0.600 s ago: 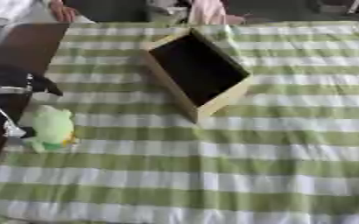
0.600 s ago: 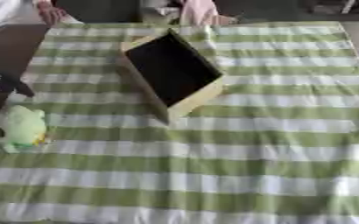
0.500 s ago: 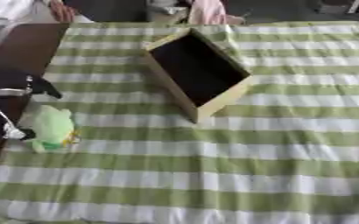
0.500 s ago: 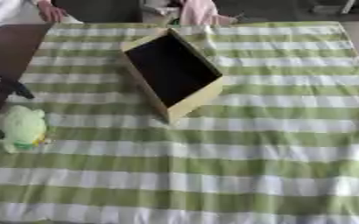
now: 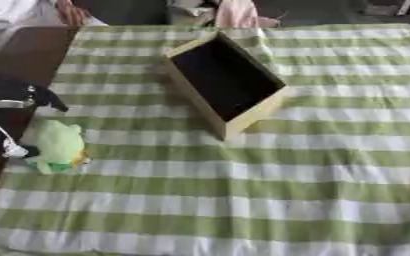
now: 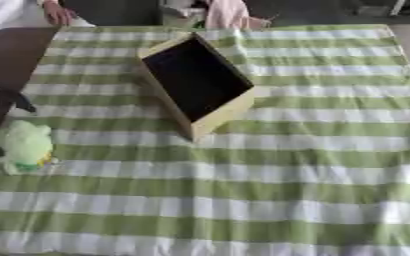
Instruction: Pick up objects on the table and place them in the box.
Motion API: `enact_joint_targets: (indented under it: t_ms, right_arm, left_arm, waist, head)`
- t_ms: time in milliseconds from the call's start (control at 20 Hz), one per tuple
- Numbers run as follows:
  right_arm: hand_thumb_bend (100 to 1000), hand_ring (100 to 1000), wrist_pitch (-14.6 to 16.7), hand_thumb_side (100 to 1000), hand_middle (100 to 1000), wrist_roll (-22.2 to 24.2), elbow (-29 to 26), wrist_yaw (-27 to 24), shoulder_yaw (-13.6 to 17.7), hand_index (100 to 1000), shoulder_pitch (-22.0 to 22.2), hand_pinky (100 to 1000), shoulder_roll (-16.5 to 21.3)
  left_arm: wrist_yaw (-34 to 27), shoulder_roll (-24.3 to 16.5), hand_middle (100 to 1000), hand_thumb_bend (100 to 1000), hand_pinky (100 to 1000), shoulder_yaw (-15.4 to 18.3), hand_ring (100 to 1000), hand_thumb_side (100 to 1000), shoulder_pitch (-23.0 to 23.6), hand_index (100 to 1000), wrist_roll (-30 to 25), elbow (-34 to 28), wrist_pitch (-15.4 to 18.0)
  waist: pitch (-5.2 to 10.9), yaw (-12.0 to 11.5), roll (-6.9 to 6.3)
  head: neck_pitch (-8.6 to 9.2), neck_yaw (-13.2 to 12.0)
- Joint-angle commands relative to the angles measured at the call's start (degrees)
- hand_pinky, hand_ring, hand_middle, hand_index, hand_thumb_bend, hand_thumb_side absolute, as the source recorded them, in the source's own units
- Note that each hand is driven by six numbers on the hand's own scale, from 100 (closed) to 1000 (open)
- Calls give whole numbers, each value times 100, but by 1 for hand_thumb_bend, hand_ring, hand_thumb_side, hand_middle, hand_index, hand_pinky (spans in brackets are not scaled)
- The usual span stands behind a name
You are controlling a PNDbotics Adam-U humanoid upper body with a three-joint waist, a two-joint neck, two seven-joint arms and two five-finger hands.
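— Left hand [image 5: 20,97] sits at the left edge, dark, over the bare brown part of the surface [image 5: 33,47]. Its fingers are spread wide; a black shape with a bit of silver shows.

— And the toy?

— Green plush toy [image 5: 60,146] lies on the striped cloth [image 5: 313,165], near the cloth's left border, just right of that hand. Not touching it, from what I can see. A thin shiny part of the hand runs down beside it to the nearer finger.

— Long axis?

— Roughly far-to-near, head end toward the far side, I think. Hard to be sure; it is a soft lump.

— Right hand?

— Not visible in either view. So the left is plainly the nearer one.

— Where's the box?

— Wooden box [image 5: 229,82] with a dark inside, set askew near the middle-far part of the cloth, to the right of the toy and farther off, well apart. Nothing visible in it.

— So the move?

— My guess: left hand moves right a little and closes on the toy, then carries it right and away to the box.
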State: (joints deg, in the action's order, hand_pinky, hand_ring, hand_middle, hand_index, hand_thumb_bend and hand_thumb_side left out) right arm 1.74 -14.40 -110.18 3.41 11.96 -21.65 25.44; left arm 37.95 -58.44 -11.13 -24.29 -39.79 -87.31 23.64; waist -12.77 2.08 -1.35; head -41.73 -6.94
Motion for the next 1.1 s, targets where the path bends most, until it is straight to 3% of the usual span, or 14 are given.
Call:
enact_joint_targets:
  t_ms: [50,450,700,900,1100]
  right_arm:
    - [100,628,-8,1000,576,12,-42,-29,22,802,-49,652,79]
    - [100,626,-10,1000,575,39,-38,-56,5,801,-53,651,46]
    - [100,626,-12,1000,575,40,-42,-64,7,801,-56,651,32]
    - [100,625,-33,1000,574,29,-37,-66,9,800,-59,650,22]
    - [100,624,-52,1000,575,14,-39,-66,9,800,-58,650,23]
  left_arm:
    - [45,-138,895,483,802,32,897,441,-129,980,-182,20,195]
    - [224,81,893,485,798,-187,896,455,-339,979,-250,390,371]
    - [216,230,866,367,770,-324,880,383,-399,963,-328,613,539]
    - [50,249,822,337,730,-367,853,383,-386,925,-474,601,656]
    - [-17,227,707,233,615,-294,763,352,-368,828,-410,427,672]
  waist:
    - [76,10,-6]
    - [63,47,-1]
    - [53,66,3]
    - [42,63,-2]
    - [43,51,-3]
  head:
    - [-35,-24]
    - [-26,-47]
    - [-15,-55]
    - [-21,-59]
    - [-27,-48]
